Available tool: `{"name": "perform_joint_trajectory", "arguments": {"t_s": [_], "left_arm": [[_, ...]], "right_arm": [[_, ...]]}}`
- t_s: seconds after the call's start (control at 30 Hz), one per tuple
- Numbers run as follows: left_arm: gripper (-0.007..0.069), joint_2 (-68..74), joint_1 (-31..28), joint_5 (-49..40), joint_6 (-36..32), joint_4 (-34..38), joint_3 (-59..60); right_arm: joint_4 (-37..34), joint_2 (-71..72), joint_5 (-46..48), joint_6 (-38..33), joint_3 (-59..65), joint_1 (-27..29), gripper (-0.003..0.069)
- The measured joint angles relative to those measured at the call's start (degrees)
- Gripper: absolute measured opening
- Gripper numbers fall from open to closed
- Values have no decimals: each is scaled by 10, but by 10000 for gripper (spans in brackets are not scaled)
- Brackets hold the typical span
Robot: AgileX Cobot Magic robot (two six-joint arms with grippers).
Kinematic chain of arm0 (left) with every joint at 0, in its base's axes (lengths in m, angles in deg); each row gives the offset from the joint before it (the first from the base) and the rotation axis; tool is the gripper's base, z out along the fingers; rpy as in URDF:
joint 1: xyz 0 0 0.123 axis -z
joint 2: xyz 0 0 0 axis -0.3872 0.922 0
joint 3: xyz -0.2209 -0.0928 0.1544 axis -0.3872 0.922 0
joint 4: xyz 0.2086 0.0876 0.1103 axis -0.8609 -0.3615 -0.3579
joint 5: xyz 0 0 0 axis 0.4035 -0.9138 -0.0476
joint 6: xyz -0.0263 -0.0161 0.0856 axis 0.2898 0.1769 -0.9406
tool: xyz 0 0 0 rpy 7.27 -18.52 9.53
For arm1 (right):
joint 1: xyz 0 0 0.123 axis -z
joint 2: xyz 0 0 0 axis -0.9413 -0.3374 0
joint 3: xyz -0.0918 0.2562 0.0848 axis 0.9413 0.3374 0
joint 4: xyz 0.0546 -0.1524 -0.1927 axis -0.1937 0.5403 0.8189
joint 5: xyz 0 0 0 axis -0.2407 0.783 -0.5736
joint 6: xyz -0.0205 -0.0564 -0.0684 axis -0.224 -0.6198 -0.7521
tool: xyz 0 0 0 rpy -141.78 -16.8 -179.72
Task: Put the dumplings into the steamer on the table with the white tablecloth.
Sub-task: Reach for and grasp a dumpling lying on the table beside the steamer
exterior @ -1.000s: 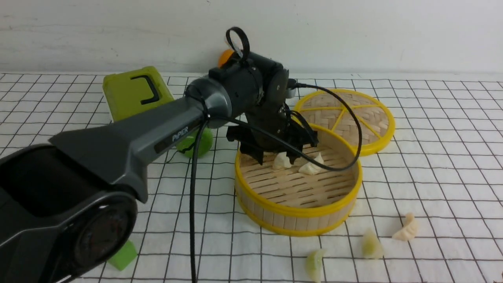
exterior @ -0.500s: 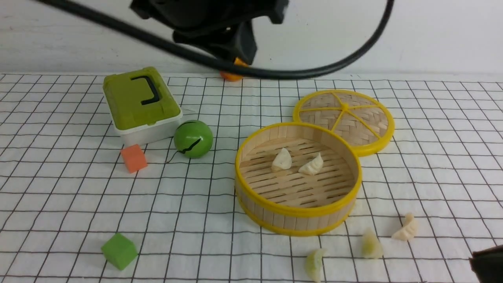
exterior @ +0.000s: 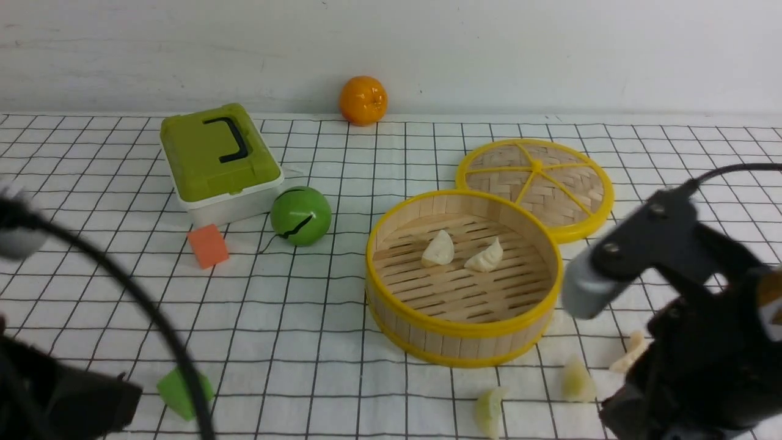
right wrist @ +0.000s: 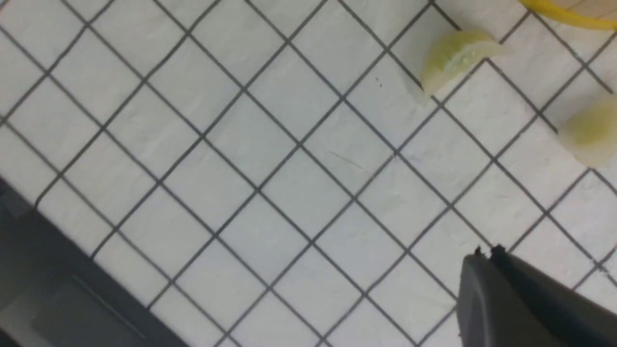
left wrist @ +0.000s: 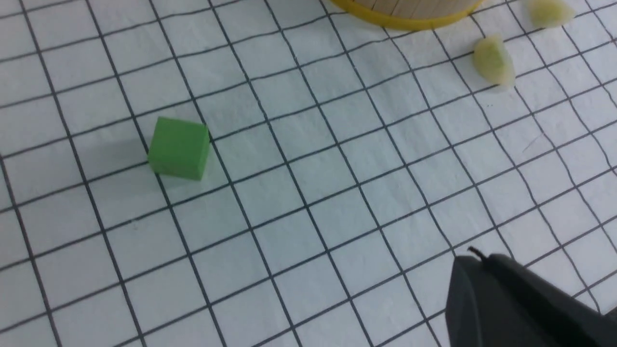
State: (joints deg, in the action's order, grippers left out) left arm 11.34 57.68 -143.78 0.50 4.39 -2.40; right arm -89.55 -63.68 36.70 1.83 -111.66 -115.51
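Two cream-white dumplings [exterior: 438, 249] lie side by side on the slatted floor of the steamer [exterior: 452, 345] at the centre of the front view. Three more wait on the white tablecloth [exterior: 317, 342] at lower right: a pale green dumpling [exterior: 489, 410] at the bottom edge, a second green dumpling [exterior: 575, 382] just right of it, and a cream dumpling [exterior: 632, 353] half hidden behind the right arm [exterior: 690, 318]. The right gripper [right wrist: 487, 251] hovers with its jaws pressed together and empty, the two green pieces beyond its tips and well apart from them. The left gripper [left wrist: 475, 253], likewise closed on nothing, hangs over bare cloth near a green cube [left wrist: 179, 148], farther from the loose three. The right arm looks the nearer. The pale green dumpling's long axis appears to run up and down the front frame, so the jaws would probably need to open and close across it.
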Motion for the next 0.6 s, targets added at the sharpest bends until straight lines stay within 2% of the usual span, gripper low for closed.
{"name": "perform_joint_trajectory", "arguments": {"t_s": [0.17, 0.3, 0.47, 0.6], "left_arm": [[-13, -30, 0, 2, 0, 2, 19], [-13, -36, 0, -12, 0, 9, 22], [-13, -36, 0, -32, -10, 21, 22], [-13, -36, 0, -39, -29, 30, 22]], "right_arm": [[35, -70, -41, 90, -15, -32, 8], [57, -119, -68, 144, -17, -33, 57], [95, -166, -94, 217, -17, -33, 202], [154, -198, -127, 309, -17, -32, 393]]}}
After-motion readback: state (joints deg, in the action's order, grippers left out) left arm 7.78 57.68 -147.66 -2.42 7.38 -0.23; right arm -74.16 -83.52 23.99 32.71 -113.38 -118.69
